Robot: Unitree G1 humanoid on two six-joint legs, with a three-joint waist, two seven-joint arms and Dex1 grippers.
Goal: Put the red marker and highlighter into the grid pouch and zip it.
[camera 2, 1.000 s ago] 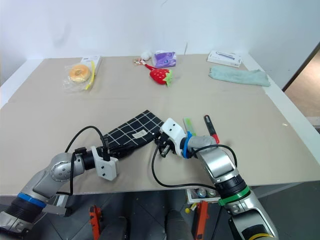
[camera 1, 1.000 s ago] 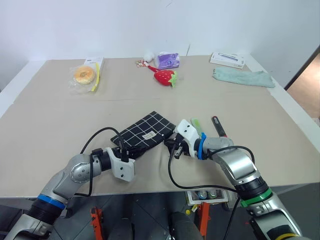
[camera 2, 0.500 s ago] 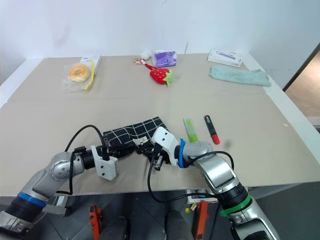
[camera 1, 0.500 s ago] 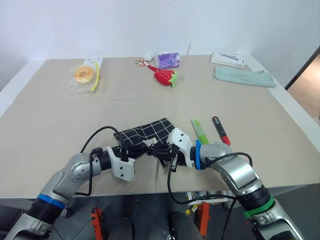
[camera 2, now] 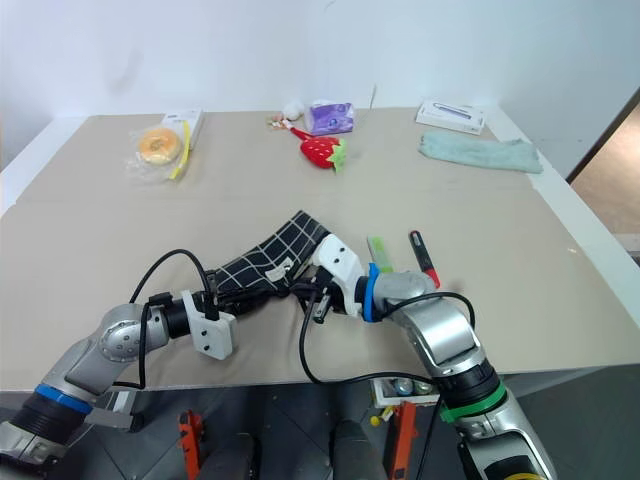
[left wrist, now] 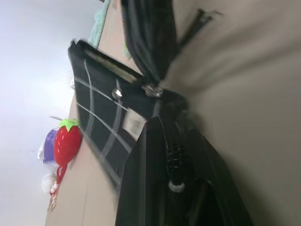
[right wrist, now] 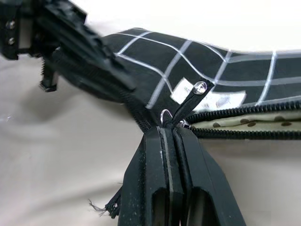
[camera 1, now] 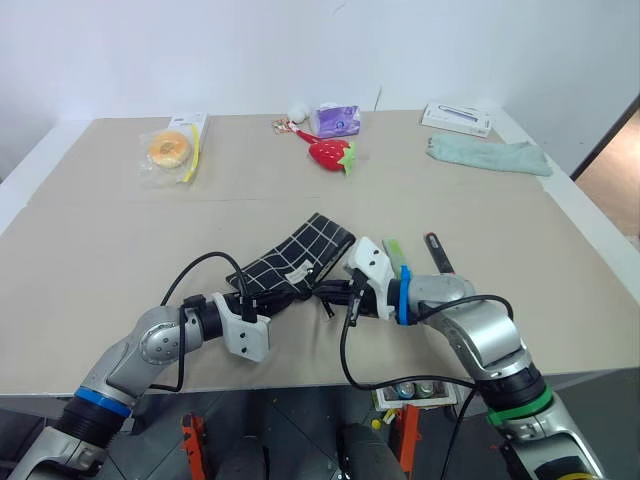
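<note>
The grid pouch [camera 1: 297, 260], black with white lines, lies near the table's front edge, its far side tipped up. My left gripper [camera 1: 262, 297] is shut on its near left end, as the left wrist view shows [left wrist: 162, 110]. My right gripper [camera 1: 328, 293] is shut on the zipper pull [right wrist: 193, 94] at the pouch's right end. The zipper gapes beside it, baring a dotted lining [right wrist: 244, 123]. The lime-green highlighter [camera 1: 396, 251] lies just right of the pouch, partly behind my right wrist. The red marker [camera 1: 438, 254] lies beside it, further right.
At the back of the table lie a bagged donut [camera 1: 168, 150], a red strawberry toy [camera 1: 330, 153], a purple pack [camera 1: 335, 120], a white box [camera 1: 455, 118] and a teal cloth [camera 1: 488, 155]. The table's front edge [camera 1: 300, 383] runs just below both grippers.
My right gripper pulled left, bunching the pouch, then drew back right and up. The pouch, flat a second ago, is now stretched with its far side raised. The left gripper stayed put.
</note>
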